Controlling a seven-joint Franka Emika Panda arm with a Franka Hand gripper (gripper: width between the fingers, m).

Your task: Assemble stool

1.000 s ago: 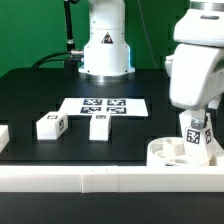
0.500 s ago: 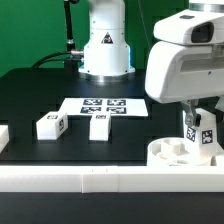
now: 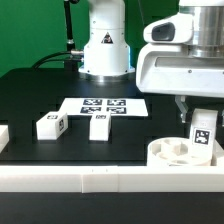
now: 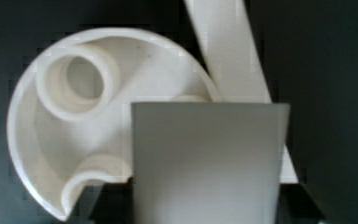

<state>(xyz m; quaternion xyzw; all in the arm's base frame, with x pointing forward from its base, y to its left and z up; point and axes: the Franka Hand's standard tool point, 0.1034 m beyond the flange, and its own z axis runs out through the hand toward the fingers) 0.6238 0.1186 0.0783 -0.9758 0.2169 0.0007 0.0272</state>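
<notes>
The white round seat disc (image 3: 180,152) lies sockets-up at the front on the exterior view's right, against the front rail; it fills the wrist view (image 4: 87,100). My gripper (image 3: 200,112) is shut on a white stool leg (image 3: 203,132) with a marker tag, held upright over the disc's right side. In the wrist view the leg (image 4: 208,150) stands between dark fingers (image 4: 98,200), above the disc. Two more tagged legs lie on the table: one (image 3: 50,125) on the left, one (image 3: 99,125) near the middle.
The marker board (image 3: 105,106) lies flat behind the two loose legs. A long white rail (image 3: 90,180) runs along the front edge, with a white block (image 3: 3,136) at the far left. The arm's base (image 3: 105,45) stands at the back.
The wrist has turned, showing its broad side. The held leg has turned with it and stays over the disc.
</notes>
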